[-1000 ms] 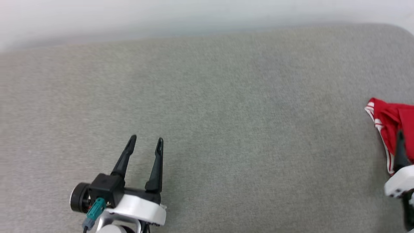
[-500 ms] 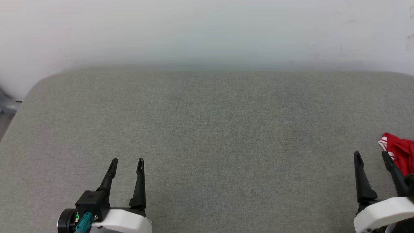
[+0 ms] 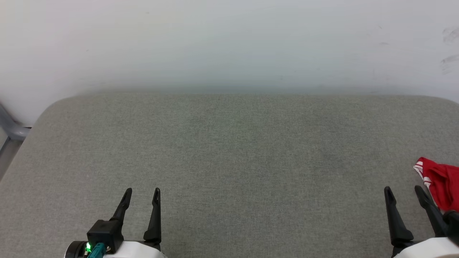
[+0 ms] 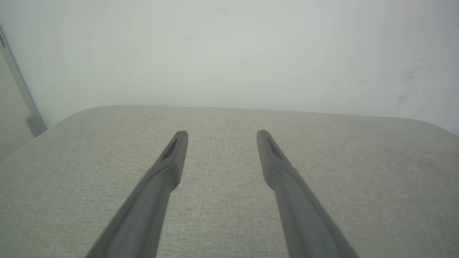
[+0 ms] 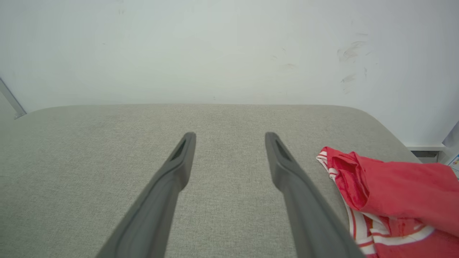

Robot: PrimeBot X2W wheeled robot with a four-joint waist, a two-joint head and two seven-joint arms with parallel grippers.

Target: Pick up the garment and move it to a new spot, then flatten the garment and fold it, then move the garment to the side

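The garment [image 3: 441, 184], red with red-and-white striped trim, lies crumpled at the right edge of the grey padded surface [image 3: 229, 150]. The right wrist view shows the garment [image 5: 391, 190] bunched just right of my right finger. My right gripper [image 3: 403, 191] hovers open at the lower right, just left of the cloth, with nothing between its fingers. At the lower left my left gripper [image 3: 141, 193] also stands open and empty, far from the garment. Both wrist views show the fingers spread over bare fabric, left gripper [image 4: 218, 134] and right gripper [image 5: 229, 136].
A pale wall [image 3: 229, 43] rises right behind the surface's far edge. A grey metal leg [image 3: 10, 130] stands past the rounded left corner. In the right wrist view the surface's right corner drops off beside a low ledge [image 5: 425, 147].
The head camera has tilted up and swung, so the wall and the left corner now show. Both grippers sit lower in view, still open. The garment lies where it was.
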